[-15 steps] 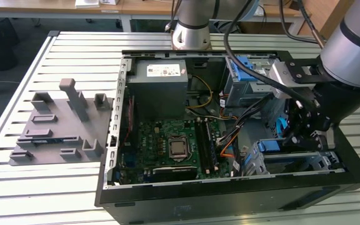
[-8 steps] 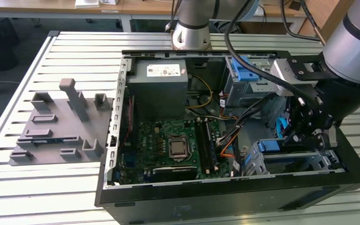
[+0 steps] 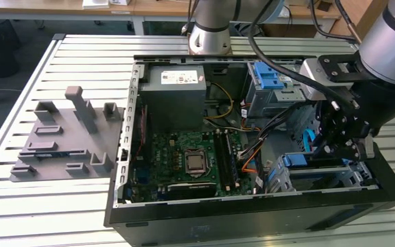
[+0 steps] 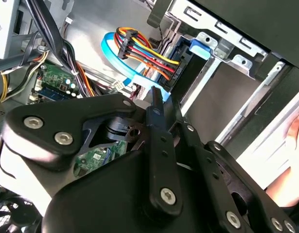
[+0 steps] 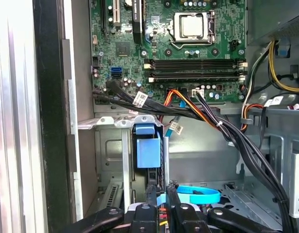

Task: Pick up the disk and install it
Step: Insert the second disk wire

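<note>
The disk sits edge-on in the drive cage at the case's corner, on the exterior view's lower right; its blue carrier bracket (image 3: pixel 299 160) (image 5: pixel 148 151) faces out. In the second wrist view the carrier's blue tab (image 4: pixel 199 48) tops the cage slot, and a plug with coloured wires (image 4: pixel 139 48) meets the disk's dark end. My gripper (image 3: pixel 341 149) (image 5: pixel 161 194) (image 4: pixel 159 99) hangs inside the case just short of the carrier, its two thin fingers (image 5: pixel 151 194) close together with nothing held. A light blue data cable (image 5: pixel 198 196) loops beside the fingertips.
The open computer case (image 3: pixel 125 154) lies on a slatted metal table (image 3: pixel 60 206). Inside are the motherboard (image 3: pixel 191 159), a grey power supply box (image 3: pixel 175 85), a second blue bracket (image 3: pixel 269 77) and a black cable bundle (image 5: pixel 227 131). A grey fixture (image 3: pixel 67 139) stands at the exterior view's left.
</note>
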